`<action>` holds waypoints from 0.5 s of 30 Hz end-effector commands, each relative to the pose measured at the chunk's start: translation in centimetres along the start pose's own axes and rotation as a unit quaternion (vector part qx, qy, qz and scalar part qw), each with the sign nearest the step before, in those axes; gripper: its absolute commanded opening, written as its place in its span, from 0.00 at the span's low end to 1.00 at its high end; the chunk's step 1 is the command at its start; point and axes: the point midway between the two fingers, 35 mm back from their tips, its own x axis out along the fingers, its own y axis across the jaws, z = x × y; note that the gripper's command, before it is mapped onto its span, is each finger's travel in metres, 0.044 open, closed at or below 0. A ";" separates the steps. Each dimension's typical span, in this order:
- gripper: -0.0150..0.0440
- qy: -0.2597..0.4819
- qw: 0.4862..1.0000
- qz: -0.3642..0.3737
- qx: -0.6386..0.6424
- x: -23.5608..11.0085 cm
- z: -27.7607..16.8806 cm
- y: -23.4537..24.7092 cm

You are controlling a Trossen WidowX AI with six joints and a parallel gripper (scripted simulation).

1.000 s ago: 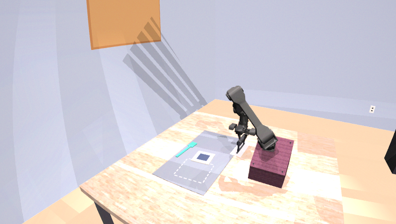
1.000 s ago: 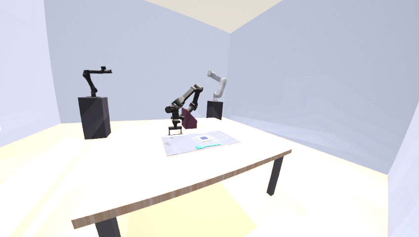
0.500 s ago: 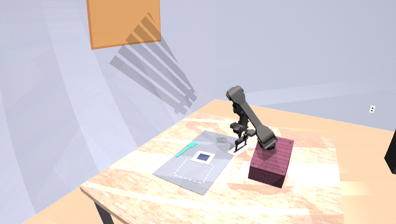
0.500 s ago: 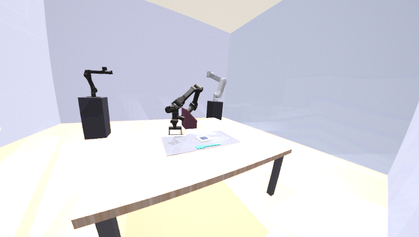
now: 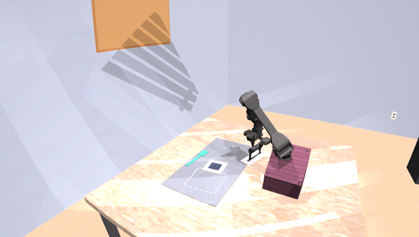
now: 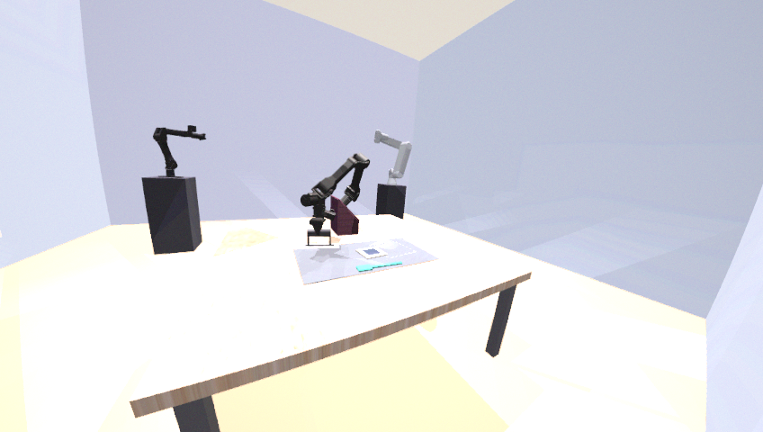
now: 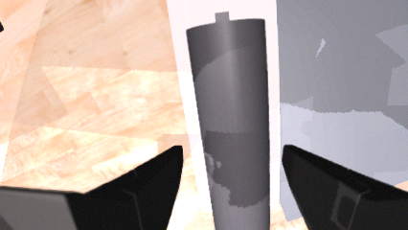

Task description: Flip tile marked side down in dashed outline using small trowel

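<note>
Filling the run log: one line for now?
end effector open, empty | trowel lying on mat, ungrasped | tile marked side up

A: In the wrist view, what gets cut off?

B: Both fingers run off the bottom edge, and so does the grey cylinder (image 7: 232,125) between them. What that cylinder belongs to can't be told.

A: And the exterior view?

B: The tile (image 6: 371,250) is too small there to make out its mark, and the trowel (image 6: 378,265) is only a teal sliver. The table (image 5: 176,217) is cropped at the top view's bottom edge.
</note>
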 end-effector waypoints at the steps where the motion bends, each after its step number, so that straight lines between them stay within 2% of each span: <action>1: 0.71 0.001 1.000 0.002 0.002 0.0 0.0 0.1; 12: 0.71 0.001 1.000 0.002 0.002 0.0 0.0 0.1; 15: 0.71 0.001 1.000 0.002 0.002 -2.3 0.0 0.2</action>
